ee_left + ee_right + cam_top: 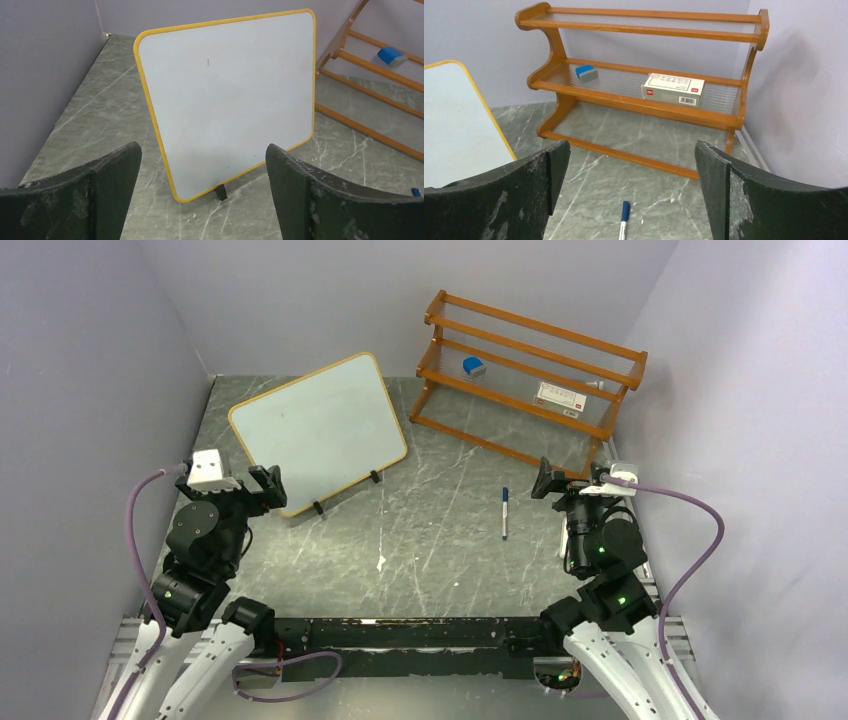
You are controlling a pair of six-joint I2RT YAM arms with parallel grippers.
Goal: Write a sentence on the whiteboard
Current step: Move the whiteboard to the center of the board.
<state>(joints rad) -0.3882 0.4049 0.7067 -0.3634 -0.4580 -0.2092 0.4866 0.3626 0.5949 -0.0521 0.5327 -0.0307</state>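
Observation:
The whiteboard (318, 430) stands tilted on black clip feet at the back left, its yellow-framed face (230, 95) blank except for a small dark tick. No sentence shows on it. A blue-capped marker (505, 512) lies on the table right of centre, also low in the right wrist view (623, 220). My left gripper (268, 488) hovers just before the board's near left corner, open and empty (202, 146). My right gripper (570, 480) is open and empty too (631, 144), right of the marker and pointing at the shelf.
A wooden three-tier shelf (530, 380) stands at the back right, holding a blue eraser (473, 366) and a white box (560, 398). Purple walls close in the left, back and right sides. Cables loop beside both arm bases.

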